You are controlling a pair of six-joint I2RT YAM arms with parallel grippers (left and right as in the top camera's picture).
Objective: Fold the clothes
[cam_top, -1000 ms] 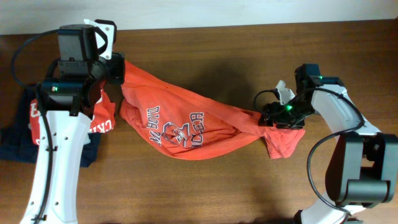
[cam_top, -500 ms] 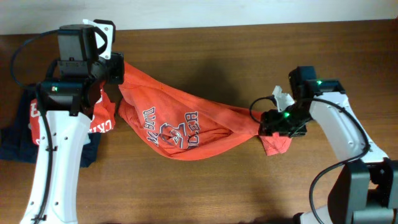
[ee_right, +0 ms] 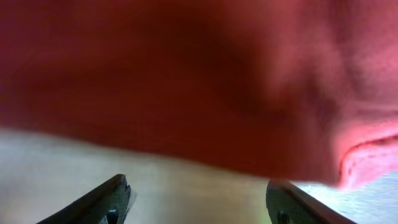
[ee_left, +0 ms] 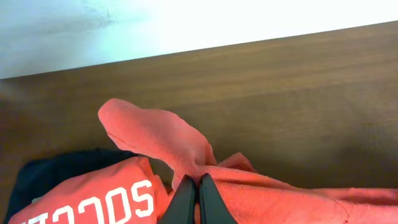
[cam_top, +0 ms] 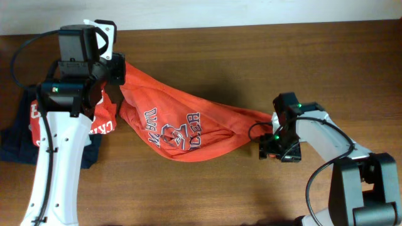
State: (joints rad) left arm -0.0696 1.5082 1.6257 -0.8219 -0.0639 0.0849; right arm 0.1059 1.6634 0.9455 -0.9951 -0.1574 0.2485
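Note:
The orange-red T-shirt hangs from my raised left gripper down to the table with its navy chest print facing up. My left gripper is shut on its upper left corner, and in the left wrist view the closed fingers pinch the cloth. My right gripper is at the shirt's right end. In the right wrist view its fingers stand wide apart with nothing between them, and the red cloth fills the picture just above them.
A red shirt with white "SOCCER" print lies on a dark navy garment at the left, under my left arm. Both show in the left wrist view, the red shirt and the navy garment. A white wall runs along the table's back edge.
My right gripper has moved toward the table's front and a little left. The shirt's loose right flap is now hidden under it. The left arm has not moved.

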